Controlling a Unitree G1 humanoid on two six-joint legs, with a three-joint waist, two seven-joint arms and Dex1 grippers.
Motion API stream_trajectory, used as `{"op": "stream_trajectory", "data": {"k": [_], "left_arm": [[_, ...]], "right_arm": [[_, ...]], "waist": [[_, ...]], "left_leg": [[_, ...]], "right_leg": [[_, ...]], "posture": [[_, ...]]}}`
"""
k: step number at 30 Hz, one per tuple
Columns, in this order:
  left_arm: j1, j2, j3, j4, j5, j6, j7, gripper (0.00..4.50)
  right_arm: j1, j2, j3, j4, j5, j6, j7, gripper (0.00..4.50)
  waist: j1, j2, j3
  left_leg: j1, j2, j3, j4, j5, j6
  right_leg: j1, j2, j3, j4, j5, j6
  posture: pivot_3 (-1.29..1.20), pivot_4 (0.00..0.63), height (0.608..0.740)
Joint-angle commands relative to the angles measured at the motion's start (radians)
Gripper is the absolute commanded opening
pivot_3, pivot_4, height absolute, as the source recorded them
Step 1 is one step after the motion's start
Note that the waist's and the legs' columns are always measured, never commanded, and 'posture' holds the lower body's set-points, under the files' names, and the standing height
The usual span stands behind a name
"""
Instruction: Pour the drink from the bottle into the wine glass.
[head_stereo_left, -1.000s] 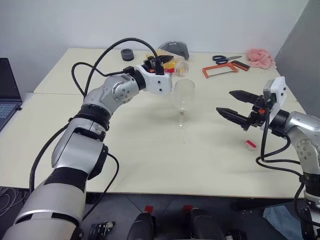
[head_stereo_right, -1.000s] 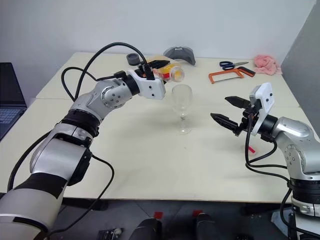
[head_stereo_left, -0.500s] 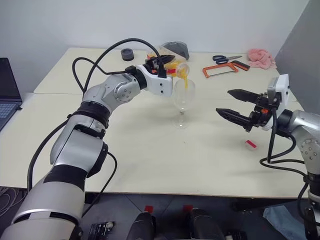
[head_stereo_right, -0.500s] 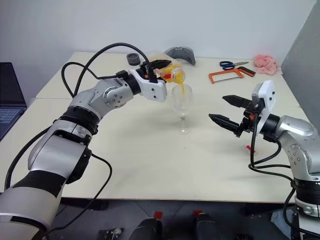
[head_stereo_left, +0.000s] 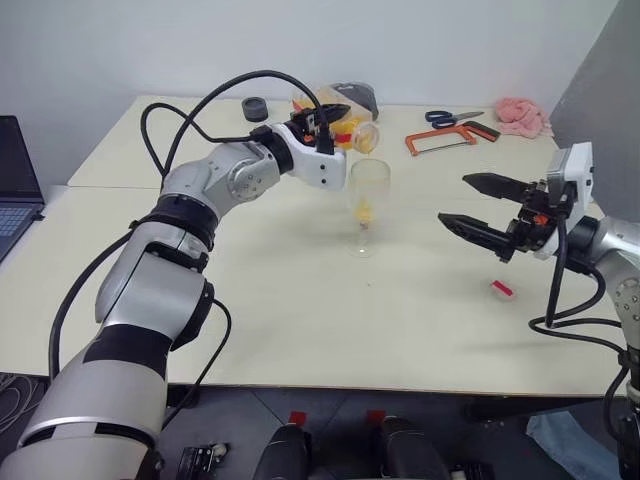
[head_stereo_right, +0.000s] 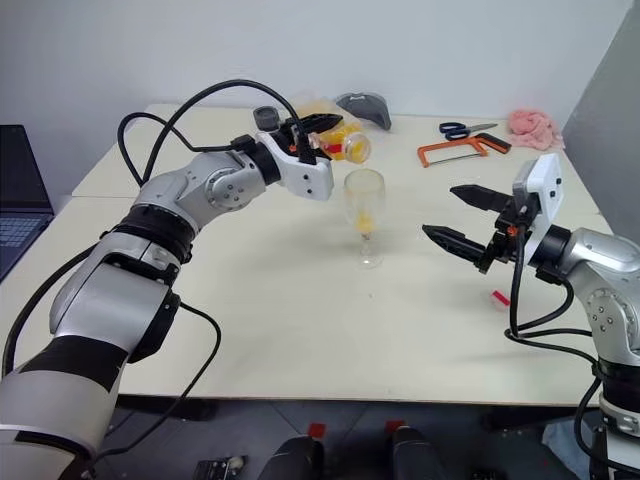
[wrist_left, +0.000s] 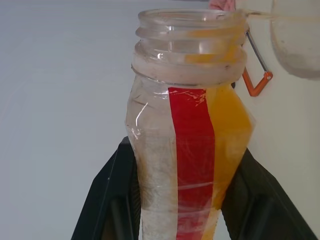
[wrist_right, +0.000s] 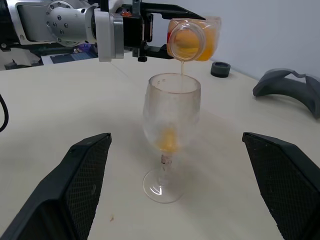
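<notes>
My left gripper (head_stereo_right: 322, 133) is clamped on the bottle (head_stereo_right: 345, 143), holding it tipped on its side with the open mouth just above the far-left rim of the glass (head_stereo_right: 363, 215). A thin thread of orange drink (wrist_right: 182, 70) runs from the mouth into the bowl, where a little has pooled at the bottom. In the left wrist view the bottle (wrist_left: 187, 145) is clear, crinkled plastic with a threaded neck and a red label strip, a black finger (wrist_left: 107, 200) pressed against each flat side.

The glass stands upright near the middle of the table (head_stereo_left: 300, 320), a rounded clear bowl on a thin stem and round foot. My right gripper (head_stereo_left: 478, 205) hangs to its right, well apart from it, its two pointed black fingers spread wide and holding nothing.

The table is pale, smooth and matt. The near half is bare, with open room on every side of the glass. A small white-and-red cap (head_stereo_left: 501, 289) lies near the right edge, below my right gripper. Along the far edge sit a black ring (head_stereo_left: 256, 108), a grey curved shell (head_stereo_right: 362, 107), an orange hacksaw (head_stereo_left: 445, 138), blue scissors (head_stereo_left: 452, 117) and a pink cloth (head_stereo_left: 523, 115). A laptop (head_stereo_left: 15, 180) sits past the left edge.
</notes>
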Motion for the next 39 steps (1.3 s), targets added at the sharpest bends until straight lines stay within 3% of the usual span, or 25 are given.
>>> {"op": "stream_trajectory", "data": {"k": [1,39], "left_arm": [[-0.052,0.015,0.004,-0.007,-0.002,-0.009,0.028,1.67],[-0.087,0.037,-0.052,0.030,0.062,-0.020,0.107,1.67]], "right_arm": [[0.005,0.001,-0.034,-0.047,0.016,-0.018,-0.007,4.50],[0.003,-0.006,-0.016,-0.024,0.004,-0.031,0.002,4.50]], "waist": [[0.000,0.000,0.000],[0.000,0.000,0.000]], "left_leg": [[0.000,0.000,0.000,0.000,0.000,0.000],[0.000,0.000,0.000,0.001,0.000,0.000]], "right_leg": [[0.000,0.000,0.000,0.000,0.000,0.000],[0.000,0.000,0.000,0.001,0.000,0.000]], "posture": [[0.00,0.150,0.740],[0.00,0.150,0.740]]}}
